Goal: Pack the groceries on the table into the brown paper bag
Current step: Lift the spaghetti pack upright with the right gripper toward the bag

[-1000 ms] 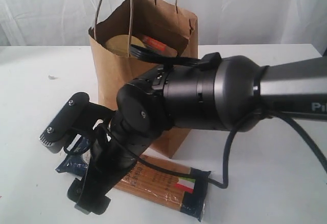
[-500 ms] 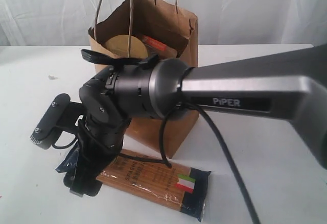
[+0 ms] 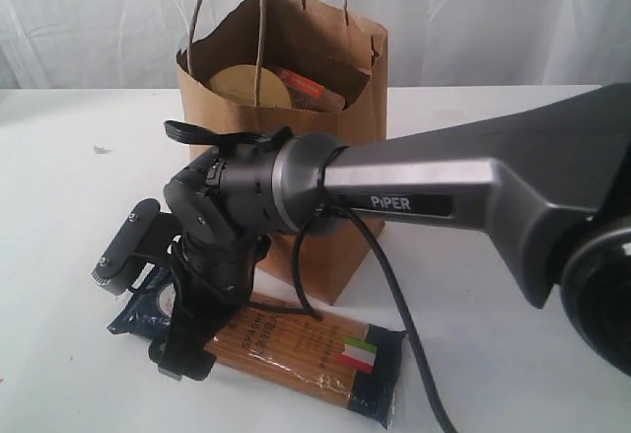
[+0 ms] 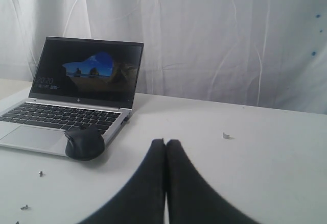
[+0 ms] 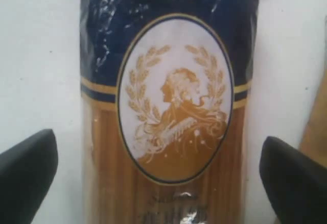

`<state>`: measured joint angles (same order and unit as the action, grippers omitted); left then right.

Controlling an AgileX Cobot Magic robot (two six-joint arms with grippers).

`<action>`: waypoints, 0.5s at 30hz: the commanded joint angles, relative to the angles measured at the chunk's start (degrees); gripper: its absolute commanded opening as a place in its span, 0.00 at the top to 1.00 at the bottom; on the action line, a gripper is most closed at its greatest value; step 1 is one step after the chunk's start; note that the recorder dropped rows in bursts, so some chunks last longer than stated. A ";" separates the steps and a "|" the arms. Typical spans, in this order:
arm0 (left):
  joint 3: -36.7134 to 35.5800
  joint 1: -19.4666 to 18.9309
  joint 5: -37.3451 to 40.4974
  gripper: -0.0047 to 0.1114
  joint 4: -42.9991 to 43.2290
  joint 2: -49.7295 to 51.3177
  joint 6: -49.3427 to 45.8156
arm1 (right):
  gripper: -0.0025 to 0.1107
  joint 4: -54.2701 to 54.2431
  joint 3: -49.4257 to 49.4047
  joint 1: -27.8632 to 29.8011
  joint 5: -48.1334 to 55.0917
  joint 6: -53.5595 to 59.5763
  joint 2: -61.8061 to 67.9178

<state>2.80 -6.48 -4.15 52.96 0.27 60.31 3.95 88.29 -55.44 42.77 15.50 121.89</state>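
In the left wrist view, an open laptop (image 4: 84,89) with a lit screen is seen at the left of the white table (image 4: 265,152), and a dark mouse (image 4: 84,142) lies just beside its near right corner. To the right of the mouse, the left gripper (image 4: 165,147) is held high over a bare part of the table. Its two dark fingers (image 4: 148,183) are pressed together along their length, and nothing is caught between them. A small speck (image 4: 226,136) lies further right on the table.

In the exterior view, the long blue-ended spaghetti pack (image 3: 296,344) lies flat on the table, just near of the bag. One dark blue end is at the left and the other, with a small flag mark, at the right. The right gripper (image 5: 161,183) is lowered over the left end of the pack. Its fingers (image 5: 25,173) are spread wide, one on each side of the pack, and a strip of white table shows between each finger and the wrapper. Whether the tips touch the table cannot be told.

Behind the pack the brown paper bag (image 3: 335,255) stands upright with both loop handles raised. A gold-lidded jar (image 3: 240,86) and an orange-labelled pouch (image 3: 301,88) are seen inside its open top. The right arm (image 3: 473,186) reaches across in front of the bag from the right edge.
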 commanded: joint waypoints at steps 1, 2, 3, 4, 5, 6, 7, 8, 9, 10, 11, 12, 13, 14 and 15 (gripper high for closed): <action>0.00 0.43 -0.63 0.96 0.16 -0.27 -0.18 | 0.08 -0.78 0.26 0.59 1.09 2.32 1.58; 0.00 0.43 -0.63 0.96 0.16 -0.27 -0.18 | 0.08 -1.53 0.26 0.56 1.60 3.04 2.17; 0.00 0.43 -0.63 0.96 0.16 -0.27 -0.18 | 0.08 -2.51 0.26 0.56 1.97 3.89 2.49; 0.00 0.43 -0.63 0.96 0.16 -0.27 -0.18 | 0.08 -3.27 0.26 0.56 2.83 5.23 2.93; 0.00 0.43 -0.63 0.96 0.16 -0.27 -0.18 | 0.08 -3.40 0.26 0.56 3.31 5.66 3.05; 0.00 0.43 -0.63 0.96 0.16 -0.27 -0.18 | 0.09 -3.40 0.26 0.56 3.68 5.66 3.17; 0.00 0.43 -0.63 0.96 0.16 -0.27 -0.18 | 0.11 -3.95 0.26 0.56 4.06 5.66 3.17; 0.00 0.43 -0.63 0.96 0.16 -0.27 -0.18 | 0.13 -3.95 0.26 0.56 4.19 5.66 3.17; 0.00 0.43 -0.63 0.96 0.16 -0.27 -0.18 | 0.15 -3.95 0.26 0.56 4.31 5.66 3.17; 0.00 0.43 -0.63 0.96 0.16 -0.27 -0.18 | 0.20 -3.95 0.26 0.56 4.55 5.66 3.17; 0.00 0.43 -0.63 0.96 0.16 -0.27 -0.18 | 0.24 -3.95 0.26 0.56 4.68 5.76 3.17; 0.00 0.43 -0.63 0.96 0.16 -0.27 -0.18 | 0.29 -3.95 0.26 0.56 4.82 5.76 3.17; 0.00 0.43 -0.63 0.96 0.16 -0.27 -0.18 | 0.38 -3.95 0.26 0.56 4.92 5.76 3.17; 0.00 0.43 -0.63 0.96 0.16 -0.27 -0.18 | 0.45 -3.95 0.26 0.56 5.13 5.76 3.17; 0.00 0.43 -0.63 0.96 0.16 -0.27 -0.18 | 0.54 -4.31 0.26 0.56 5.74 5.76 3.17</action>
<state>2.80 -6.48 -4.15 52.96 0.27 60.31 0.00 88.97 -55.07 45.39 20.67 123.94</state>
